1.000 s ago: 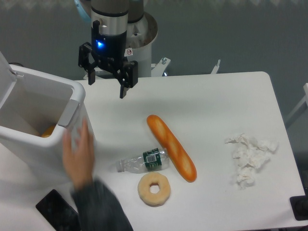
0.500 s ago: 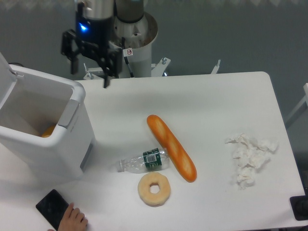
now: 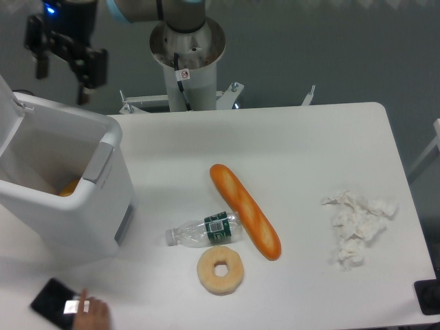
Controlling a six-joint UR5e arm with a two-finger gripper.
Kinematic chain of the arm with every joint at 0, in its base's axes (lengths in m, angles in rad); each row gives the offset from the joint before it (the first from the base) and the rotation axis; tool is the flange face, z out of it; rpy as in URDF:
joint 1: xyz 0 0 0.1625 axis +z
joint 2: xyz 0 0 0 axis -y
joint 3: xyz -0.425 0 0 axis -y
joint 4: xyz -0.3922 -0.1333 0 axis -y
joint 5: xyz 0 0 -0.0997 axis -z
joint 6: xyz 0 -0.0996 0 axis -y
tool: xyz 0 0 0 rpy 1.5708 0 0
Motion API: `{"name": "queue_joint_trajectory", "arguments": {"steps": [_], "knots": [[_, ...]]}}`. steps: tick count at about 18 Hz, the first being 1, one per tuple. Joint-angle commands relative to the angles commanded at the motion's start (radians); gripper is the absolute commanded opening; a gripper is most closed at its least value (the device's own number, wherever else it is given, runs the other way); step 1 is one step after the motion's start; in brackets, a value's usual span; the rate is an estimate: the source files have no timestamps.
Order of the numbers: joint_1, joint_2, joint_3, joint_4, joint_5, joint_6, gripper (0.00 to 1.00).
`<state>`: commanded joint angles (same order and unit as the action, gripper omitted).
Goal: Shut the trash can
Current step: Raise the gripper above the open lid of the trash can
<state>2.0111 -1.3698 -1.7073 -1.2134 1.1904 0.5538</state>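
**Open bin at the left, gripper above its back edge**

At the far left of the table (image 3: pixel 309 137) stands the trash can (image 3: pixel 65 206), a large white boxy bin with rounded corners. Its lid (image 3: pixel 5 113) is raised at the left edge of the view, and the mouth of the bin is open. A grey latch (image 3: pixel 97 163) sits on the rim at the side facing the table's middle. Something orange (image 3: pixel 68 187) lies low inside the bin, mostly hidden by the wall.

Above the bin's back edge, at the top left, hangs the gripper (image 3: pixel 60 77). Its 2 dark fingers point down and stand apart with nothing between them, clear of the lid and the rim.

At the bottom left a person's hand (image 3: pixel 91 317) touches a dark phone (image 3: pixel 58 306) whose screen is lit.

Right of the bin, a clear plastic bottle (image 3: pixel 203 230) with a green label lies on its side. Just below it rests a pale ring doughnut (image 3: pixel 220 270). A long orange-brown bread loaf (image 3: pixel 245 210) lies on a slant, its lower half just beside the bottle's base.

Behind the table's middle rises the robot's white base column (image 3: pixel 188 48).

Near the right edge sits a heap of crumpled white tissue (image 3: pixel 357 227), well apart from the food.
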Motion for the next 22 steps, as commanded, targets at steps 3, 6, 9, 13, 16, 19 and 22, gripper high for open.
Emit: {"name": "queue_joint_trajectory", "arguments": {"steps": [3,6,9,13,16,19,22], "knots": [[-0.022,0.0,0.002,0.003,-0.006,-0.009,1.0],[-0.043,-0.002,0.009,0.008,-0.008,-0.029,1.0],[-0.072,-0.009,0.018,0.031,-0.008,-0.069,1.0],[-0.1,-0.032,0.023,0.087,-0.006,-0.12,1.0],[-0.104,-0.049,0.032,0.098,-0.006,-0.132,1.0],[-0.104,-0.054,0.049,0.1,-0.003,-0.135,1.0],[-0.103,-0.054,0.058,0.1,0.002,-0.143,1.0]]}}
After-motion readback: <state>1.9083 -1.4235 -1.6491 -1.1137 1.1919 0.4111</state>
